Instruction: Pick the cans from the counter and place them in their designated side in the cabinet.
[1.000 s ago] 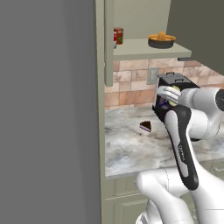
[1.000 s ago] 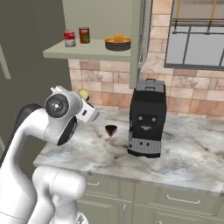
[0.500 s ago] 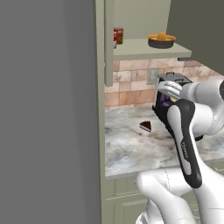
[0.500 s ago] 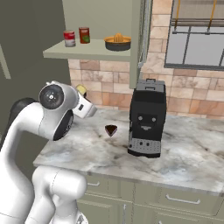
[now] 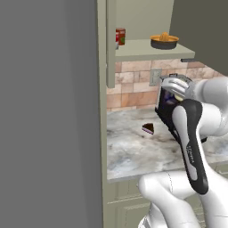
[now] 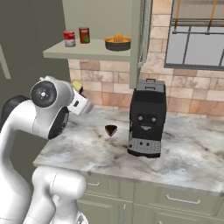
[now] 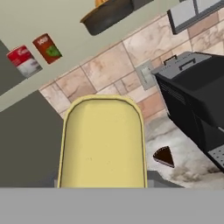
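Counter point(image 6: 183, 153): veined marble, polished with a soft sheen; wall point(image 6: 179, 94) behind: matt brick-like tile in tan and pink. Cabinet point(image 6: 87, 50): flat matt olive paint, smooth; coffee machine point(image 6: 146, 118): black plastic, satin. Cans point(image 7: 37, 54): smooth, with printed paper-like labels; the held item point(image 7: 103, 144) shows a plain matt yellow top.

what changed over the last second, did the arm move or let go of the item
The gripper stayed shut on the yellow-topped item and carried it upward and toward the cabinet shelf; the elbow rose with it. Nothing was released. The two cans on the shelf, the bowl, the cake slice and the coffee machine stayed put.
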